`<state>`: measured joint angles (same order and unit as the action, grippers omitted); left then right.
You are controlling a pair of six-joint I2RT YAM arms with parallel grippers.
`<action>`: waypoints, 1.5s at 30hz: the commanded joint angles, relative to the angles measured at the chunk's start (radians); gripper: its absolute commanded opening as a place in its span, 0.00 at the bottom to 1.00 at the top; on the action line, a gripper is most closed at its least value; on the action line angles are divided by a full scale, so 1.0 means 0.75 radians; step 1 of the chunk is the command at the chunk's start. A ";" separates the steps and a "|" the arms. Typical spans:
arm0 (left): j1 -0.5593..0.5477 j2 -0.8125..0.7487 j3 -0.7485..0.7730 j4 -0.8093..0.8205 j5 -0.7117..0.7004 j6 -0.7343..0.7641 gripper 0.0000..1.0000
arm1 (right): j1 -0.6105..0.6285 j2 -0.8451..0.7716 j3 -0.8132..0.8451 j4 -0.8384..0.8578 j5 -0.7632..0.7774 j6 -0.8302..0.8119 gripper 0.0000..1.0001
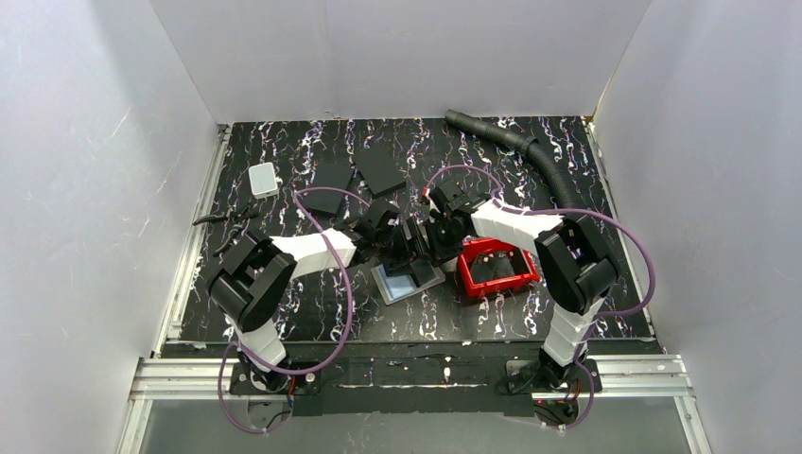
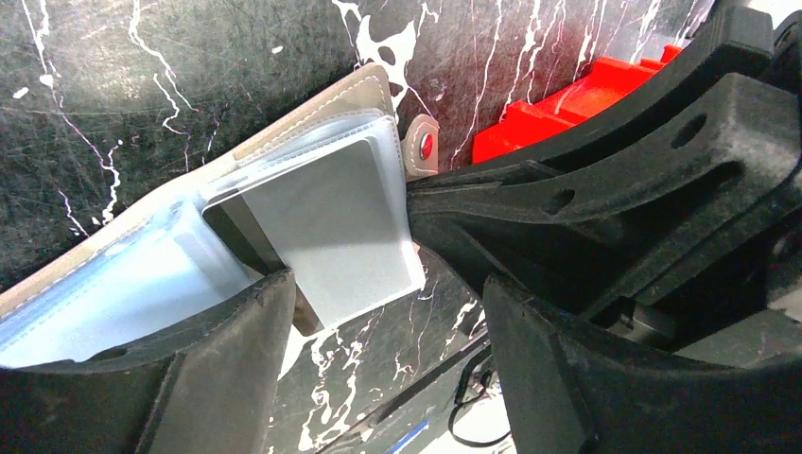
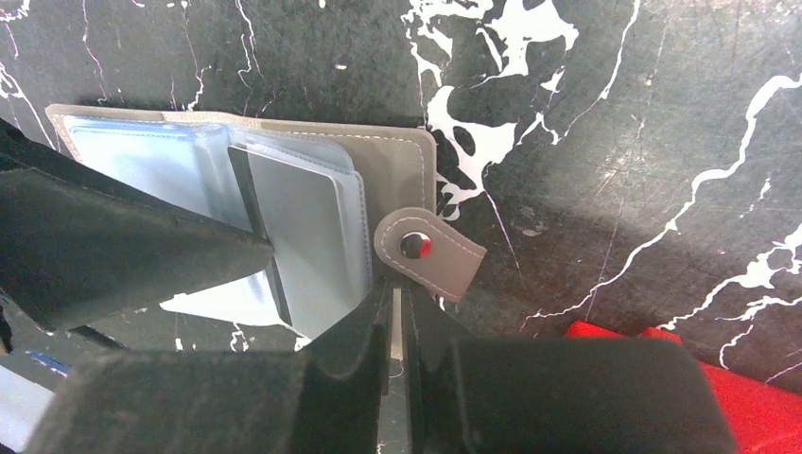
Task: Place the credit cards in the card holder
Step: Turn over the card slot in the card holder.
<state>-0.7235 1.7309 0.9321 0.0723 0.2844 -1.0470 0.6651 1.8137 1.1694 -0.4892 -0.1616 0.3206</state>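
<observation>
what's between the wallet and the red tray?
Bare table, plus the right gripper pinching the wallet at its edge. Right wrist view shows it.

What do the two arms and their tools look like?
Left arm and right arm: white shells, bulky black joints, a purple cable looping along each. Left tool and right tool: matte black, thick wedge-shaped fingers with round holes.

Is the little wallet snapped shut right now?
No, the card holder lies spread open on the table, its snap tab hanging loose off the edge and its clear pockets showing.
</observation>
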 commanded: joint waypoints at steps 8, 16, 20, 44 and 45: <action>0.026 -0.372 -0.100 -0.206 -0.046 0.121 0.77 | -0.026 -0.106 0.026 -0.082 0.060 -0.052 0.20; 0.175 -0.731 -0.272 -0.432 -0.003 0.157 0.81 | 0.074 -0.258 0.052 -0.068 0.126 -0.084 0.51; 0.287 -0.904 -0.369 -0.540 -0.004 0.160 0.85 | 0.221 -0.248 0.050 0.038 0.086 -0.048 0.65; 0.322 -1.010 -0.469 -0.540 -0.001 0.121 0.89 | 0.508 0.053 0.111 0.141 0.419 0.018 0.59; 0.322 -1.004 -0.469 -0.534 0.004 0.120 0.90 | 0.508 0.056 0.102 0.154 0.416 0.020 0.57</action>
<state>-0.4862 0.9676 0.5629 -0.3370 0.2657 -0.9615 1.0420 1.8393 1.2243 -0.3908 0.1181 0.3443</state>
